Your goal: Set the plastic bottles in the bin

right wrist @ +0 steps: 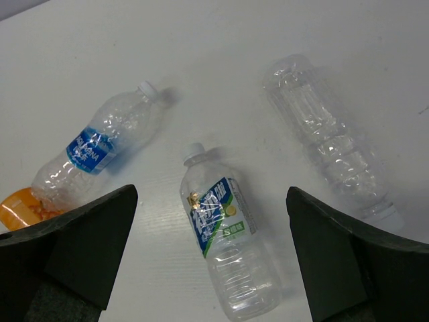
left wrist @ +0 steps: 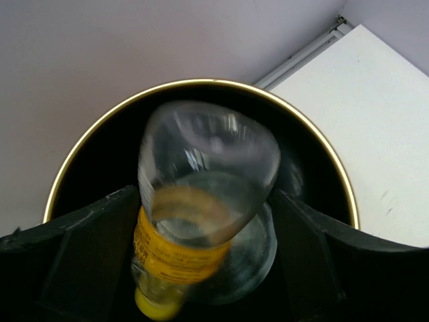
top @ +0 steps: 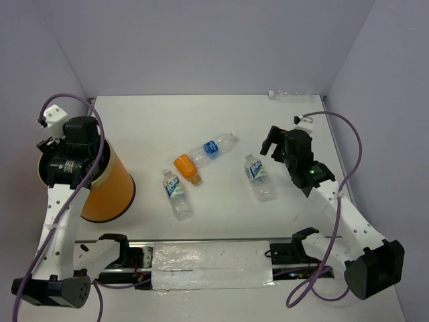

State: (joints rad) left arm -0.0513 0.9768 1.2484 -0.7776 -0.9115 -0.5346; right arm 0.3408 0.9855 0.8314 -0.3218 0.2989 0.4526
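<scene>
1. While the bin [top: 110, 194] stands at the left of the tabletop [top: 147, 121], the left pincer [left wrist: 204, 201] hangs straight above its black mouth. A clear yellow-labelled bottle [left wrist: 201, 168] sits between its fingers [left wrist: 80, 255], cap pointing down into the bin. The bottle is blurred, and the fingers do not press it but only flank it.
2. Toward the middle, 3 bottles lie flat, well apart from the bin: a white-capped bottle [top: 177, 194], the orange bottle [top: 186, 168] and the blue-labelled bottle [top: 214, 146], the last 2 just beside each other.
3. At the right, the right pincer [right wrist: 211, 193] hovers with its jaws spread wide, gripping nothing.
4. Directly below it lies the green-labelled bottle [right wrist: 224, 255]. Its long axis runs through the gap between the fingers [right wrist: 74, 255], cap pointing away, so closing would likely squeeze its width.
5. An unlabelled bottle [right wrist: 328, 151] lies diagonally just to the right. The right arm is clearly nearer to both.
</scene>
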